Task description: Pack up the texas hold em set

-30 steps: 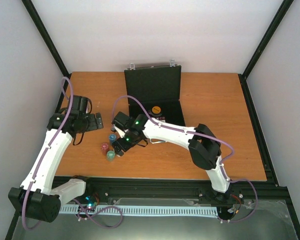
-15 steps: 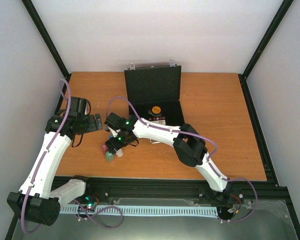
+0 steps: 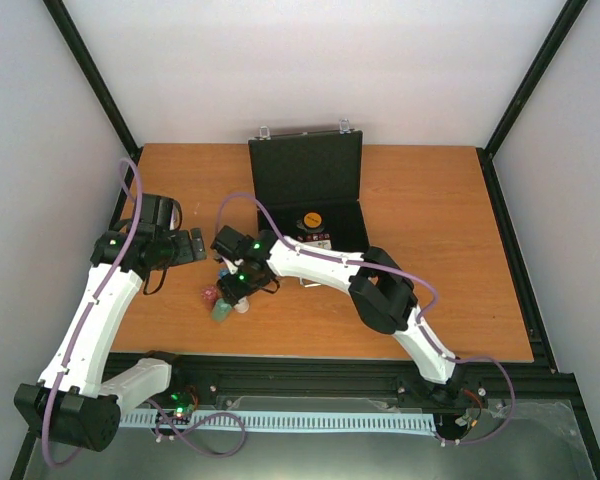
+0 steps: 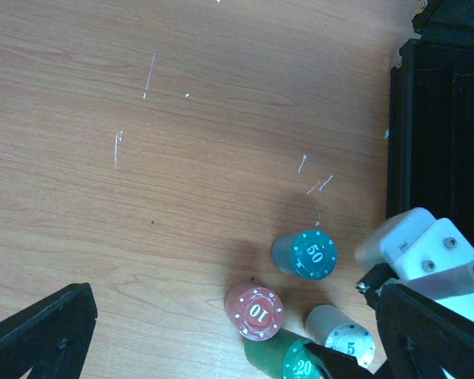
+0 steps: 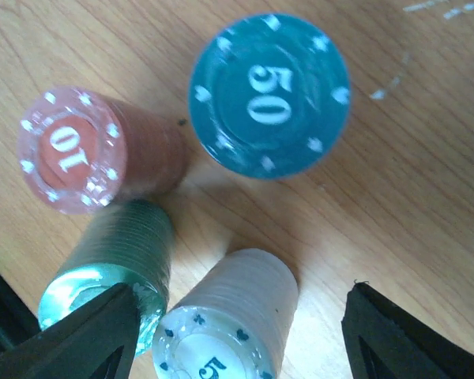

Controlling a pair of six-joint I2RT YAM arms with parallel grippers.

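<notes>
Standing between right jaws: white stack [image 5: 231, 320]

The black case [image 3: 305, 175] lies open. At its 7 o'clock stand blue chips [image 5: 268, 95], red chips [image 5: 75, 150], green chips [image 5: 110, 268], white chips [image 5: 229, 324].

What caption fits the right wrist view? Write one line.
Open right gripper straddles white chip stack; green stack, red stack, teal stack beside.

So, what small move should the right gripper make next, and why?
Probably close the right gripper on the white stack. That stack stands between the open jaws and is not yet touched. Close slowly, because the green stack is already tipped against one jaw.
</notes>
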